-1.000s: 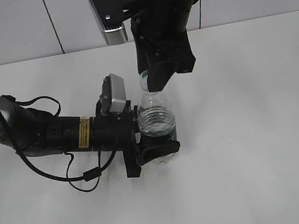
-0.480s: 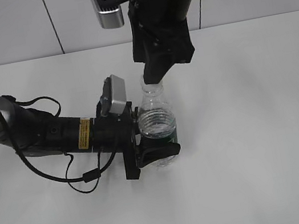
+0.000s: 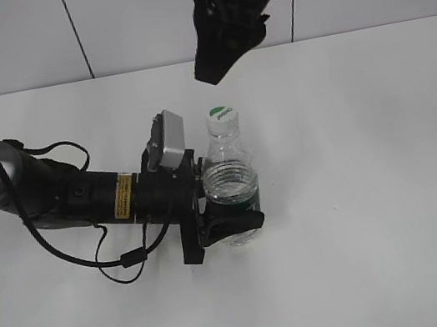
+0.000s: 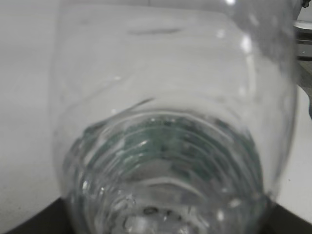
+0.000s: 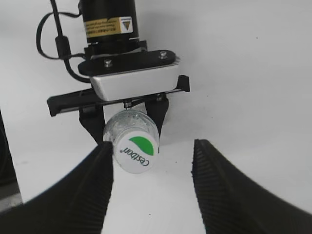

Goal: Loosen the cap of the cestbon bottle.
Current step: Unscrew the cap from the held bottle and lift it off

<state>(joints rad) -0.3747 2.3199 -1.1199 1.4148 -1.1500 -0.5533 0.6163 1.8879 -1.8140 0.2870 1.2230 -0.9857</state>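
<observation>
Left gripper point(image 3: 230, 216): you're clamping the cestbon bottle point(image 3: 231, 188) low on its body, just above the tabletop point(image 3: 375, 187); bottle is standing upright nr centre of table, same spot as 1 s ago.
Left wrist cam: you're getting almost nothing here, the bottle point(image 4: 170, 146) is filling the frame, blurred; fingers not visible, only dark edges at the bottom corners.
Cap point(image 3: 222, 115): now sitting in the open on the neck, white w/ green patch. 1 s ago the right gripper was covering it; 0.5 s ago it was just clearing the top.
Right gripper point(image 3: 217, 60): it's lifting away, now well above the cap and apart from it. In the right wrist cam the fingers point(image 5: 92, 190) are spread wide, holding nothing, cap point(image 5: 137, 151) showing between them but lower down.
Meaning for task: you're prob. between twists or done w/ one; cap is still on the neck.
Can't tell: whether the cap is actually looser, no thread gap visible; print on cap readable only in wrist cam.
Cut off: right arm's upper part and its cam are running out the top of the ext. view; bottle is partly hidden behind the left jaws.
</observation>
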